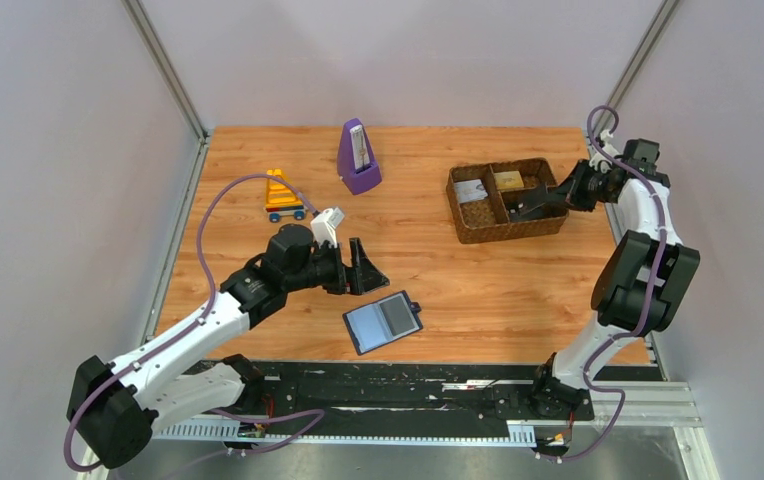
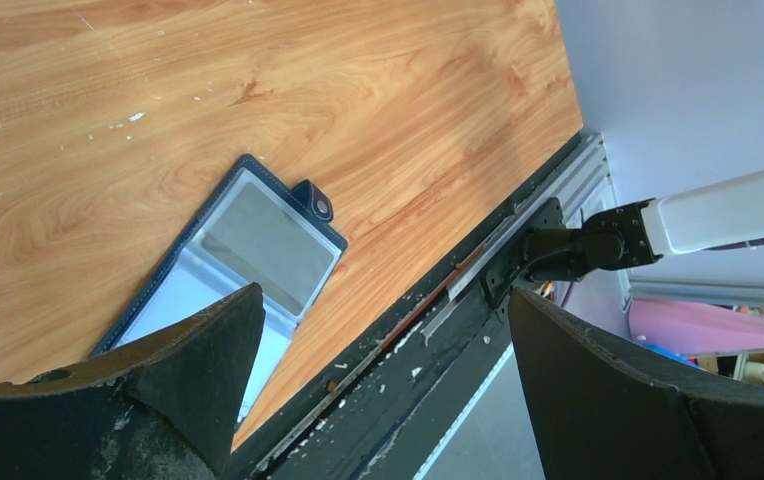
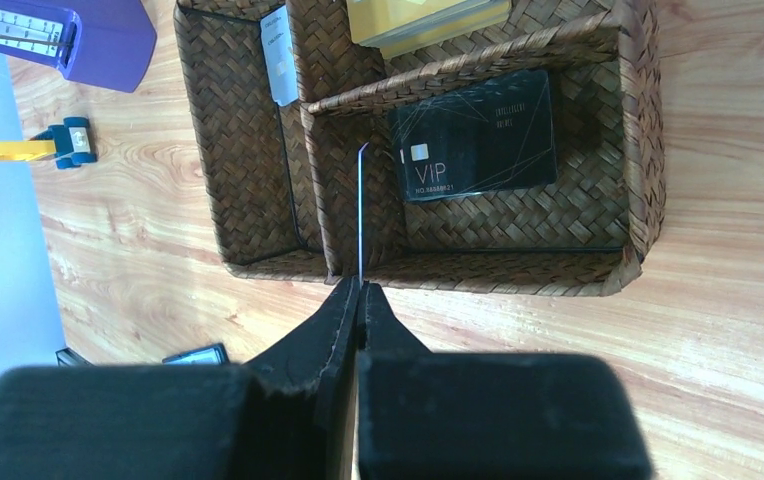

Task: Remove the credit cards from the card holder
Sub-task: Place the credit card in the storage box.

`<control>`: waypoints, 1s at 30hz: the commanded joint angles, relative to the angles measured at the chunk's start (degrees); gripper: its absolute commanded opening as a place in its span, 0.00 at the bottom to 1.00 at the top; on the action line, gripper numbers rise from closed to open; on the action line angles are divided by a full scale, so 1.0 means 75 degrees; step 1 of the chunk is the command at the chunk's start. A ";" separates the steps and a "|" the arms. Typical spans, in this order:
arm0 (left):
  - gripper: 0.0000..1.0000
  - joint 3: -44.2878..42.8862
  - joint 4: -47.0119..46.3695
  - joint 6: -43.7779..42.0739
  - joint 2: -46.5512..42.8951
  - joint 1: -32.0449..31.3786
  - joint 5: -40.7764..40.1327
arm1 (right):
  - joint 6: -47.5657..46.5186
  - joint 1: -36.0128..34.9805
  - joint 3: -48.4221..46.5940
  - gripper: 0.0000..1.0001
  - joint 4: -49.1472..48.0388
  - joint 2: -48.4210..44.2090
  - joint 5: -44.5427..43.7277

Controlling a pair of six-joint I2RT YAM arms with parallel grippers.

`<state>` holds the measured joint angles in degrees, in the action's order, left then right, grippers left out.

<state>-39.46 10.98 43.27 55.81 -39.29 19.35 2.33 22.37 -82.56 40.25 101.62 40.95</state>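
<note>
Evidently a drop-off is in hand: the right gripper [image 3: 361, 287] is pinched fully together on a thin credit card [image 3: 361, 200], which is seen edge-on and is held upright over the largest compartment of the brown woven basket [image 3: 648, 150], close to its divider. Whether the card's far edge touches the weave cannot be told. In that compartment 1 black VIP card [image 3: 478, 135] lies flat, so it is judged to be where removed cards are collected. A gold-tan card [image 3: 428, 15] and a whitish printed card [image 3: 278, 45] occupy the 2 other compartments and are kept apart from it. The edge-on hold is judged to let the card be lowered past the basket wall before release. The card holder [image 1: 383, 322] lies open on the wooden table [image 1: 258, 160] near the front edge, well apart from the basket, with its blue-grey pages facing up and its snap tab [image 2: 316, 203] turned outward. The left gripper [image 1: 363, 278] hovers just beside it with jaws spread wide and nothing between them, presumably placed so that the holder can be steadied or another card reached. 1 page looks darker grey than the other, which may mean that a card is sleeved there, though this cannot be settled. A purple metronome [image 1: 358, 158] and a small toy [image 1: 283, 195] stand farther back.
</note>
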 commanded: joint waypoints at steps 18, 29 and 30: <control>1.00 -0.0189 -0.0265 -0.0174 0.0414 0.0007 0.0127 | -0.0228 -0.0201 -0.0620 0.01 -0.0404 0.1039 0.0853; 1.00 -0.0145 -0.0322 -0.0169 0.0542 0.0047 0.0097 | -0.0275 -0.0249 -0.0656 0.06 -0.0737 0.1522 0.0944; 1.00 -0.0149 -0.0356 -0.0153 0.0570 0.0053 0.0112 | -0.0275 -0.0243 -0.0690 0.06 -0.0735 0.1570 0.0931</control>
<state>-39.46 10.41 43.13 59.42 -39.22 20.23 1.78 20.80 -84.93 37.82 112.03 46.00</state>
